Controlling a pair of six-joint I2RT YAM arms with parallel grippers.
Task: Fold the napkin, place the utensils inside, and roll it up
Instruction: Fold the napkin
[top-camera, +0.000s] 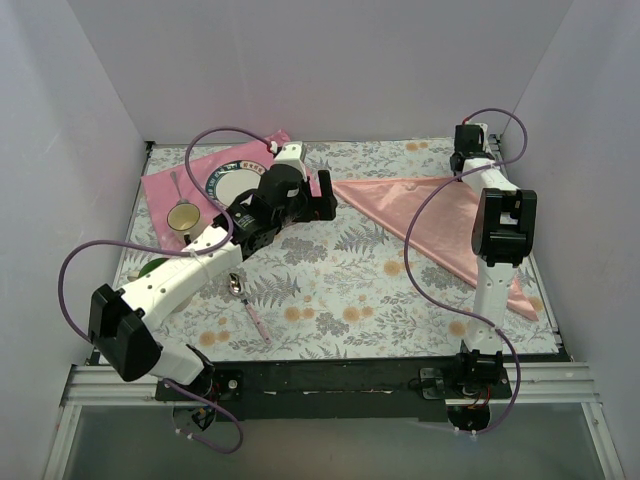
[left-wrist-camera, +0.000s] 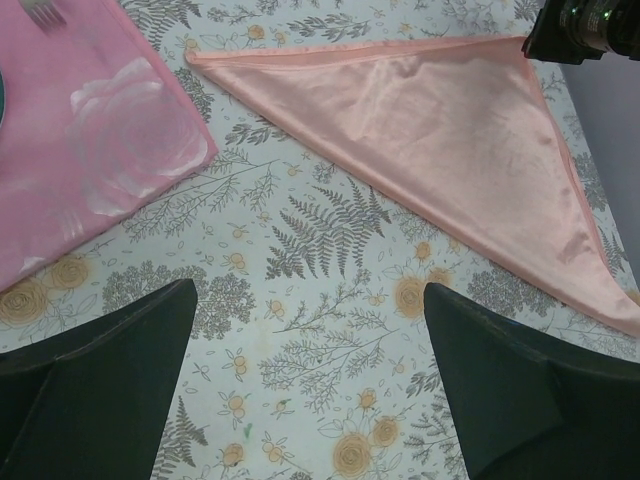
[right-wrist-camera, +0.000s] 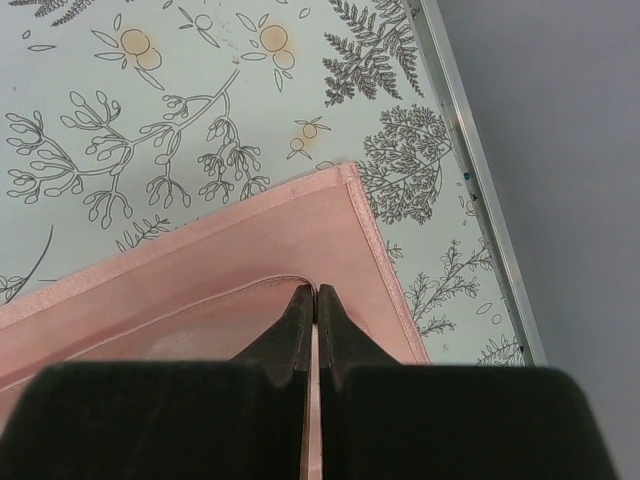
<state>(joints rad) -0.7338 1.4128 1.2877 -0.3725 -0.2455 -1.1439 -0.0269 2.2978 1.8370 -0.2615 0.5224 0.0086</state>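
Observation:
The napkin (top-camera: 455, 215) lies folded into a pale salmon triangle on the right half of the floral tablecloth; it also fills the upper part of the left wrist view (left-wrist-camera: 450, 130). My right gripper (top-camera: 463, 168) sits at its far corner, shut on the corner of the top layer (right-wrist-camera: 316, 292), with the bottom layer (right-wrist-camera: 250, 250) flat beneath. My left gripper (top-camera: 326, 200) hovers wide open and empty over bare cloth (left-wrist-camera: 308, 300), just short of the napkin's left tip. A pink-handled utensil (top-camera: 255, 315) lies near the front. A fork (top-camera: 177, 187) rests on the hot-pink mat.
A hot-pink mat (top-camera: 165, 190) at the back left holds a plate (top-camera: 232, 185) and a small bowl (top-camera: 183, 218). Fork tines (left-wrist-camera: 45, 12) show on the mat (left-wrist-camera: 90, 150). A green object (top-camera: 150, 268) peeks out beside the left arm. White walls enclose the table.

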